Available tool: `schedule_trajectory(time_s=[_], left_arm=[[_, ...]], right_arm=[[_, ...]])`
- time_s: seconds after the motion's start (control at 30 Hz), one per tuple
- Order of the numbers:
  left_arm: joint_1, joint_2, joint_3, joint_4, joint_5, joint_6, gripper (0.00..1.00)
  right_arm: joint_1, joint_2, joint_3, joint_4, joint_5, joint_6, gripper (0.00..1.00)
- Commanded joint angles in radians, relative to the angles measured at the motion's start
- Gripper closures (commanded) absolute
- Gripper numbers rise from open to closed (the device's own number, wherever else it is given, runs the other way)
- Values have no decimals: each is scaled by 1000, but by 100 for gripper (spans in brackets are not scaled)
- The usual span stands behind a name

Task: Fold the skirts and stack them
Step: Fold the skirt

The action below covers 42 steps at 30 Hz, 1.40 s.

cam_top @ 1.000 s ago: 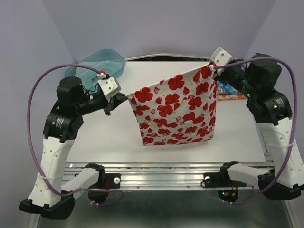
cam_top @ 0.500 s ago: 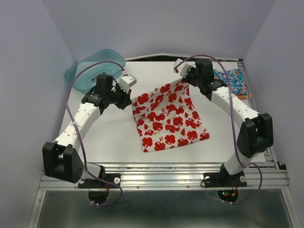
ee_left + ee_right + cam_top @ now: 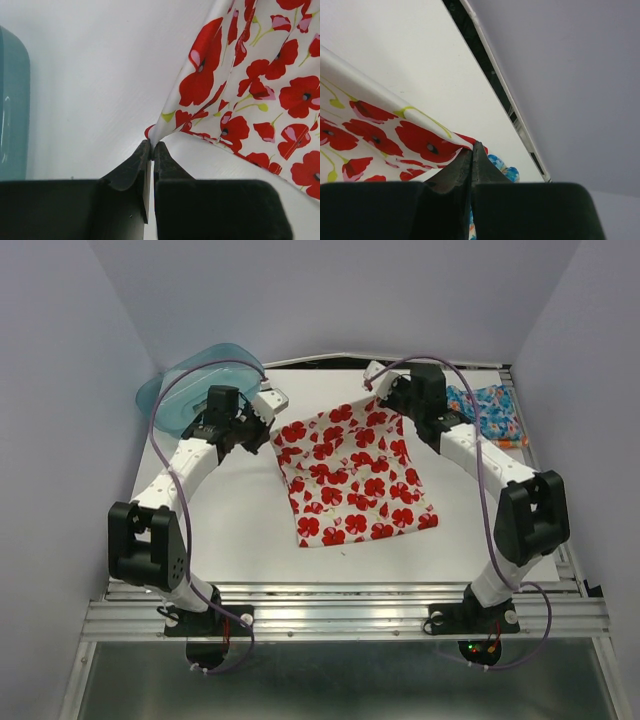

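Note:
The white skirt with red poppies [image 3: 355, 475] lies spread on the white table [image 3: 230, 530], its far edge held up at both corners. My left gripper [image 3: 275, 422] is shut on its far left corner; the left wrist view shows the cloth [image 3: 240, 95] pinched at the fingertips [image 3: 151, 146]. My right gripper [image 3: 380, 390] is shut on its far right corner, with the cloth [image 3: 415, 137] clamped at the tips [image 3: 473, 147]. The blue floral skirt [image 3: 488, 412] lies folded at the far right, with an orange-yellow edge [image 3: 510, 443] showing under it. A bit of blue cloth [image 3: 501, 167] shows behind the right fingers.
A translucent teal tub [image 3: 185, 390] stands at the far left corner, just behind the left arm; its wall shows in the left wrist view [image 3: 12, 105]. The table's far edge [image 3: 320, 362] and metal rail [image 3: 495, 75] run close behind the right gripper.
Both arms have stretched forward and lowered the poppy skirt from hanging in the air to lying partly on the table, its far edge still held up. Both grippers stay shut on its corners.

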Motion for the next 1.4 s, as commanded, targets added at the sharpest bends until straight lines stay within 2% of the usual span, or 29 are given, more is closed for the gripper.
schedule_trajectory(time_s=[0.0, 0.4, 0.6, 0.73, 0.9, 1.03, 1.37], left_arm=[[-10, -74, -29, -39, 32, 152, 100], [-96, -260, -224, -128, 25, 334, 100], [-188, -329, -319, -190, -3, 385, 100], [-248, -370, -368, -220, 8, 396, 100], [-299, -389, -422, -248, 6, 397, 100], [-337, -383, -438, -251, 14, 374, 100], [-469, -347, -491, -214, -12, 334, 100]], right_arm=[[-20, -105, -80, 51, -20, -53, 99], [-20, -395, -356, -93, -40, -156, 99], [-20, -513, -427, -282, -72, -213, 99], [-20, -608, -536, -336, -71, -251, 99], [-20, -728, -583, -475, -94, -276, 99], [-20, -809, -660, -515, -95, -302, 99], [-20, -872, -764, -595, -124, -317, 99]])
